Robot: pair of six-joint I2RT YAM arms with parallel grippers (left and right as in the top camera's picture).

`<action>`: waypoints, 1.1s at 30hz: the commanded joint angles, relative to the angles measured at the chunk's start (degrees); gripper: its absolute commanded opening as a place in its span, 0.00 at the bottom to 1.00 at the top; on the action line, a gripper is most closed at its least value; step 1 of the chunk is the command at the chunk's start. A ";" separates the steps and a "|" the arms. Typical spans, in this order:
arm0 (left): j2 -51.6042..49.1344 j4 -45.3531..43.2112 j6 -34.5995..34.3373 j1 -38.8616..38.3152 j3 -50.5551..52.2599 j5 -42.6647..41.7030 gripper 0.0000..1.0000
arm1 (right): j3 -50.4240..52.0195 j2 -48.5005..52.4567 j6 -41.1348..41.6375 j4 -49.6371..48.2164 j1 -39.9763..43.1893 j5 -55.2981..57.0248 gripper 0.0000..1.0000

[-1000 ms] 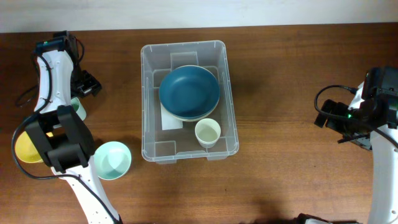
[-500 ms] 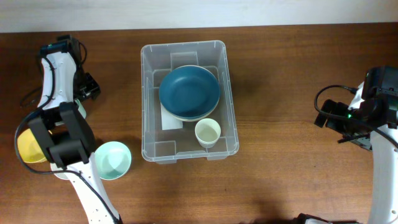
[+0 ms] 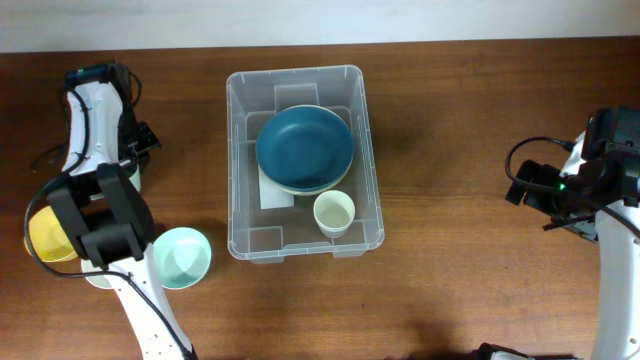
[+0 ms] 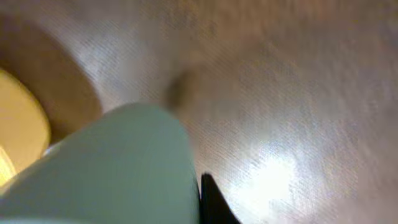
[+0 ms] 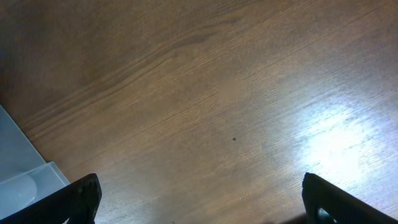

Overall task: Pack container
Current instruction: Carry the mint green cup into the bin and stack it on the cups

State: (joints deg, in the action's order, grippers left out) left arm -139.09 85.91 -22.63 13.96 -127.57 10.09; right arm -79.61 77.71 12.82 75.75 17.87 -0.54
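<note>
The clear container (image 3: 240,150) stands mid-table, holding a dark blue bowl (image 3: 304,148) stacked on a pale one and a cream cup (image 3: 333,213). At the far left, my left gripper (image 4: 198,202) is shut on the wall of a pale green cup (image 4: 112,168). One dark finger (image 4: 210,200) presses against the cup's side; the other finger is hidden. From overhead the arm covers nearly all of this cup (image 3: 133,176). My right gripper (image 5: 205,199) hangs open over bare wood at the right side, holding nothing.
A yellow bowl (image 3: 42,235) and a mint bowl (image 3: 180,257) sit on the table beside the left arm. The yellow bowl (image 4: 18,130) lies close to the held cup. A container corner (image 5: 18,180) shows at the right wrist view's lower left.
My left gripper has closed on the pale green cup, and the left arm shifted slightly toward it. The right arm has not moved.
</note>
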 commanded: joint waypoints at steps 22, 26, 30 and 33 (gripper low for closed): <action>38.10 10.80 4.94 -33.57 -2.47 -5.16 0.01 | -0.81 -0.74 -0.55 0.33 0.15 -0.13 0.99; 49.57 10.80 -0.11 -34.27 17.46 -3.06 0.00 | -0.81 -0.74 -0.55 0.33 0.15 -0.15 0.99; 60.06 2.80 -11.47 -34.45 37.18 -2.84 0.01 | -0.81 -0.74 -0.55 0.15 0.15 -0.15 0.99; 61.29 -7.82 -11.45 -34.49 41.90 -5.20 0.00 | -0.81 -0.74 -0.55 0.17 0.15 -0.35 0.99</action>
State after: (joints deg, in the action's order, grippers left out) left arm -79.81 85.54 -29.39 -20.40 -89.80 6.02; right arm -79.70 77.71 12.80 76.05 17.87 -0.54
